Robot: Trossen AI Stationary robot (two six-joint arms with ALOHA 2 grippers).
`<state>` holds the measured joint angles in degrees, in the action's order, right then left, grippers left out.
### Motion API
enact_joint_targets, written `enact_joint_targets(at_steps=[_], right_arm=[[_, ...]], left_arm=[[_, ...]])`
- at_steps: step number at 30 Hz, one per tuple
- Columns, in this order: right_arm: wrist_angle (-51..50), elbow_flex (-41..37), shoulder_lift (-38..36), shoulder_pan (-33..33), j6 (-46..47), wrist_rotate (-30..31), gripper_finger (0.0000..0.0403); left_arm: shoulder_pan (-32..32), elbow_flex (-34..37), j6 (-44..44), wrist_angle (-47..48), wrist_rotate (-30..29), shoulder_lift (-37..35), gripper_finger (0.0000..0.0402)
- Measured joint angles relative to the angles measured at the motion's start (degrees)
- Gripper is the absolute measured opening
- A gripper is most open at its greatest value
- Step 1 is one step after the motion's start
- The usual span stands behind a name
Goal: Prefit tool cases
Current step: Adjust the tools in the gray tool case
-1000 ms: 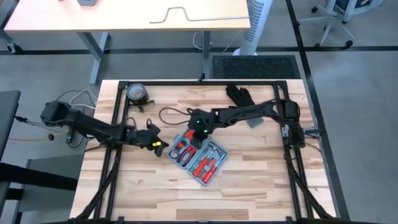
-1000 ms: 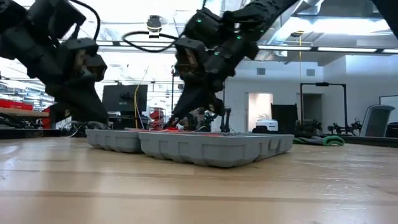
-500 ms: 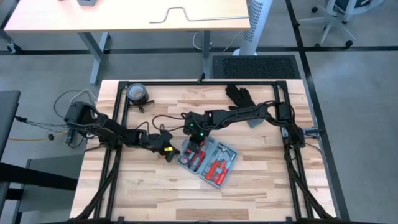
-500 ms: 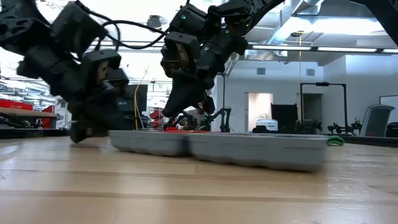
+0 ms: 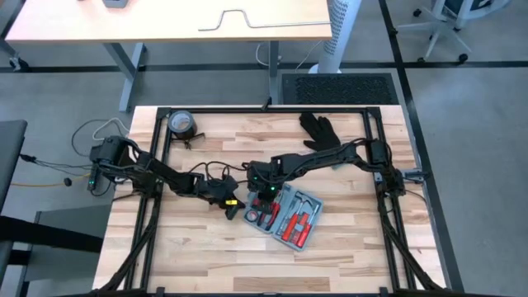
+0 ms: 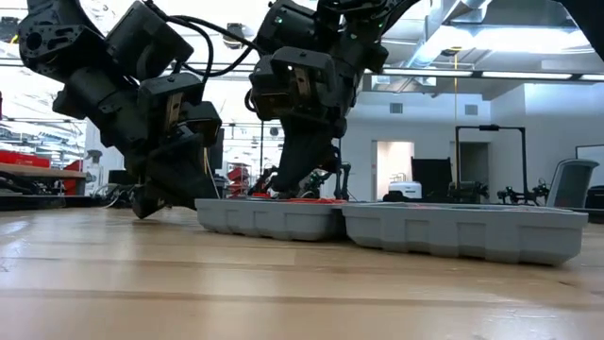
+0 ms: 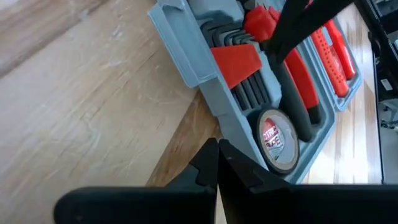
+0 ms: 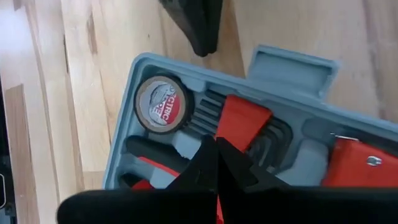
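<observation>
The blue-grey tool case (image 5: 285,219) lies open and flat on the wooden table, showing red and black tools and a round roll of electrical tape. In the low view its two halves (image 6: 269,217) rest side by side on their undersides. My left gripper (image 5: 233,206) is shut, low at the case's left side. My right gripper (image 5: 262,198) is shut and points down into the case's left half, among the tools. My left gripper sets its shut fingertips (image 7: 212,149) against the case's outer side wall (image 7: 219,124), close to the electrical tape's recess. It comes slanting down from the table's left. My right gripper sets its shut fingertips (image 8: 214,149) down inside the tray, beside the red hex-key holder (image 8: 239,121). It comes from above. The fingers pinch nothing.
A black glove (image 5: 318,128) lies at the far right of the table and a dark tape roll (image 5: 181,124) at the far left corner. Black frame rails (image 5: 157,165) run along the table's left, right and far sides. Bare wood lies along the near edge.
Both grippers have gone toward the table's right and near edges, staying shut. The open case has slid along the table with them the same way, staying flat, and has turned slightly.
</observation>
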<state>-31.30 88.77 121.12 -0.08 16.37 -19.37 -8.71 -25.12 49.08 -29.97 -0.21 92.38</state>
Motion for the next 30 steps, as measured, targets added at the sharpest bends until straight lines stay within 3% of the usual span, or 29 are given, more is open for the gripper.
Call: enact_joint_targets(at_steps=[14, 22, 30], right_arm=[[3.3, 0.2, 4.7, -1.5, 1.9, -3.2, 0.0000], [0.1, -0.1, -1.2, -1.6, 1.6, 0.3, 0.0000], [-0.5, -0.1, -0.7, -1.4, 1.1, 6.2, 0.0000]], left_arm=[[-2.0, 0.0, 0.1, -0.3, 0.2, 0.0, 0.0000], [-2.4, 0.0, -0.3, -0.3, 0.4, 0.0, 0.0000], [-2.3, 0.0, -0.4, -0.4, 1.3, 0.0, 0.0000]])
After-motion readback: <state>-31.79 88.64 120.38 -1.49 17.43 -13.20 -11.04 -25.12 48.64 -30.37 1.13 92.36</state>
